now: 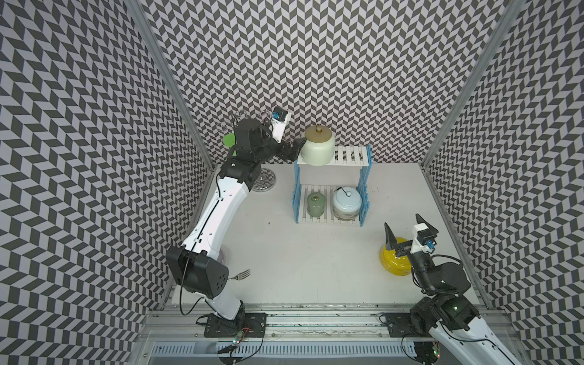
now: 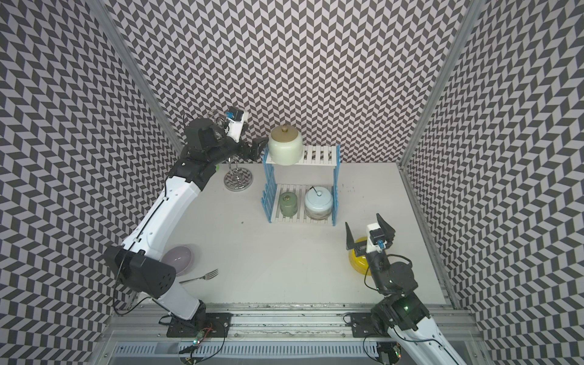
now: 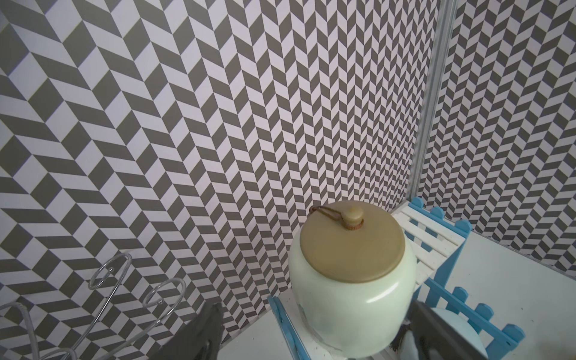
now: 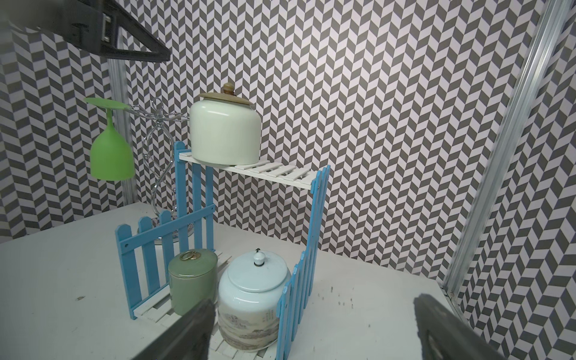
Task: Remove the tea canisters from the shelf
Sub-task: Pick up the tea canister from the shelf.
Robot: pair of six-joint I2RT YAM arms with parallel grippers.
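My left claw [image 1: 298, 146] stands spread wide just left of the large cream canister [image 1: 317, 148] and grips nothing. That canister sits at the left end of the shelf's [image 1: 351, 156] top board. The sage green canister [image 1: 316, 203] and the pale blue canister [image 1: 346, 202] sit on the lower board. The yellow canister [image 1: 392, 265] rests on the table [image 1: 300, 252] below my right claw [image 1: 402, 220], which is wide open and empty.

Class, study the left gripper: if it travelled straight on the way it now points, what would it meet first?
Most likely the cream canister on the top tier of the shelf. It sits directly ahead of the left gripper, framed by its open jaws, though the gap is hard to judge.
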